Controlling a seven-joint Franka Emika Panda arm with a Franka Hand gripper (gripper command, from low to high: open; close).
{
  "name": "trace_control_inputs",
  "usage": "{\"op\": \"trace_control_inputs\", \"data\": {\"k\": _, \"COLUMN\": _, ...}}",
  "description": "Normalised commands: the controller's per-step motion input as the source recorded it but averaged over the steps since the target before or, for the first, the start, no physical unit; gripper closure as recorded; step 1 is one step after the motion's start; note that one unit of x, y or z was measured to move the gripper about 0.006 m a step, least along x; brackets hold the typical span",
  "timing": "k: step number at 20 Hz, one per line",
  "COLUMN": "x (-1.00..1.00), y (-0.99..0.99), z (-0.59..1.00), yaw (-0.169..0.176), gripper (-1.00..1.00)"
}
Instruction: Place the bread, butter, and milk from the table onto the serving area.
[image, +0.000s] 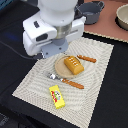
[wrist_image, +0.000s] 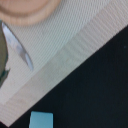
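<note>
On the exterior view's left the tool is hidden under the white arm, so its grip cannot be told. The slim bright-yellow butter box (image: 57, 96) and scored orange-brown bread loaf (image: 73, 65) sit on the wavy-striped beige placemat (image: 97, 55). The pale-blue milk carton (wrist_image: 40, 120), on the black desk (wrist_image: 95, 90) just beside the mat, looks light and crushable; I would pinch its flat sides.

The serving area (wrist_image: 65, 52) fills much of the frame — a pale beige mat with fine wavy stripes, its straight edge running diagonally against the black table (wrist_image: 95, 95). The curved rim of the tan plate (wrist_image: 27, 12) sits on the mat. Beside it lies a shiny metal utensil tip (wrist_image: 19, 47). A pale-blue milk (wrist_image: 41, 120) carton corner rests on the table — just off the mat.
</note>
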Motion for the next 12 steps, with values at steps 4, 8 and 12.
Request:
{"op": "trace_control_inputs", "data": {"k": 4, "x": -0.92, "y": 0.66, "z": 0.1, "yaw": 0.003, "gripper": -1.0}}
{"op": "trace_control_inputs", "data": {"k": 8, "x": -0.87, "y": 0.66, "z": 0.05, "yaw": 0.019, "gripper": -1.0}}
{"op": "trace_control_inputs", "data": {"k": 12, "x": -0.82, "y": 0.69, "z": 0.0, "yaw": 0.025, "gripper": -1.0}}
